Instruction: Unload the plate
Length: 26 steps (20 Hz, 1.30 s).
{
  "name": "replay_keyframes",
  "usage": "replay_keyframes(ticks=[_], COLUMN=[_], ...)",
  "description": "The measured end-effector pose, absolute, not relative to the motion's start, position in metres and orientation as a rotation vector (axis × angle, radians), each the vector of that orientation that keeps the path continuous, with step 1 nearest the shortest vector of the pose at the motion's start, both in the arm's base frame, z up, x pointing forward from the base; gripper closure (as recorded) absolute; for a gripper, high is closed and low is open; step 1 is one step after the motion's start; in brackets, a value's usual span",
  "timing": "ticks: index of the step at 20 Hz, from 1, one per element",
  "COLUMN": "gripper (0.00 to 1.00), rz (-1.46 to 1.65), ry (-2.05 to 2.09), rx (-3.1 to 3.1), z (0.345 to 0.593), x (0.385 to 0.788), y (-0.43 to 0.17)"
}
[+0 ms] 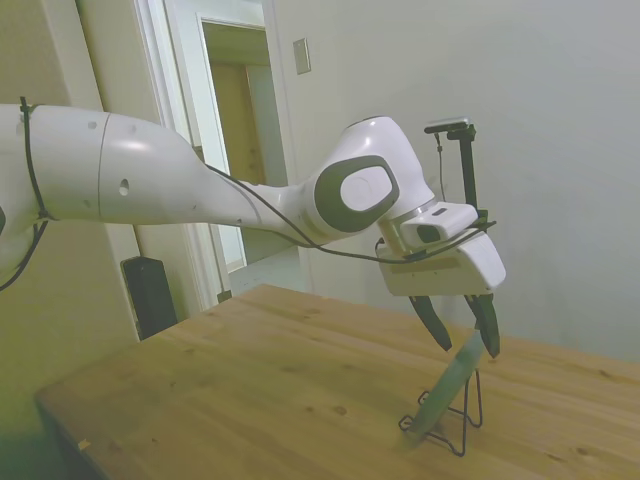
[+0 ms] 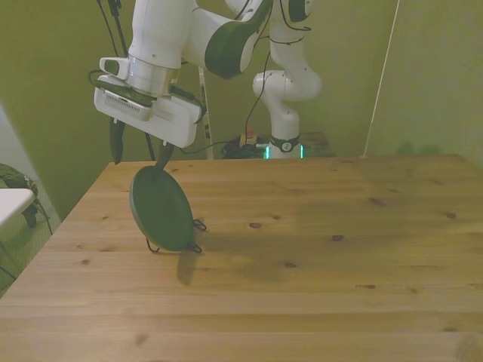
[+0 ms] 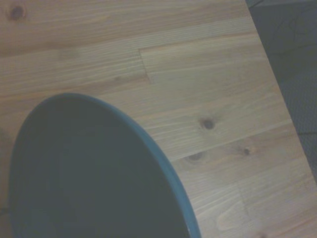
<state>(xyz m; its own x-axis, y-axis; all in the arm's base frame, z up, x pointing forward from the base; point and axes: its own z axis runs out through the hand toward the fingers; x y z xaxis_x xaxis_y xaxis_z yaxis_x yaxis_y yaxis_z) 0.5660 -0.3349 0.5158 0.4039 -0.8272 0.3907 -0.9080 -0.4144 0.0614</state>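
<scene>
Plate (image 1: 447, 385) stands on edge in the thin black wire stand (image 1: 452, 425), tilted, its top rim leaning toward the gripper (image 1: 462, 335). The stand holds this one plate and nothing else; its wire feet rest on the wooden table (image 1: 250, 380). In the front view the plate (image 2: 161, 209) shows its dark grey-green face, and only small loops of the stand (image 2: 198, 225) show from behind its lower edge.

Landmark taken as the stand. It sits near the table's edge at the front view's left, with bare wood (image 2: 317, 249) stretching away toward the front view's right.

Gripper hangs directly above the stand, fingers pointing down. The two dark fingers are spread apart, wider than the plate is thick, and they grasp nothing. In the side view the plate's top rim sits between the fingertips, near the one farther from the arm; contact cannot be told. In the front view one fingertip (image 2: 163, 155) reaches down just past the rim, the other hangs off to the front view's left, clear of the plate.

Wrist view: plate (image 3: 94, 173) fills the lower part as a dark disc with a paler rim, table boards (image 3: 198, 74) behind it, soft focus.
</scene>
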Motion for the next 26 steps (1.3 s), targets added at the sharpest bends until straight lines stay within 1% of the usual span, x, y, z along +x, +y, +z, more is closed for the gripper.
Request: replay_keyframes(ticks=[3, 11, 16, 26], gripper=[1.00, 1.00, 1.00, 1.00], rz=[0.455, 0.482, 0.483, 0.485], ry=[-1.508, -1.504, -1.501, -1.502], rx=[2.406, 2.413, 2.417, 2.418], z=[0.5119, 0.5108, 0.5045, 0.5045], x=[0.5667, 0.5686, 0.5681, 0.5682], y=[-0.3347, -0.3336, -0.3331, -0.3332])
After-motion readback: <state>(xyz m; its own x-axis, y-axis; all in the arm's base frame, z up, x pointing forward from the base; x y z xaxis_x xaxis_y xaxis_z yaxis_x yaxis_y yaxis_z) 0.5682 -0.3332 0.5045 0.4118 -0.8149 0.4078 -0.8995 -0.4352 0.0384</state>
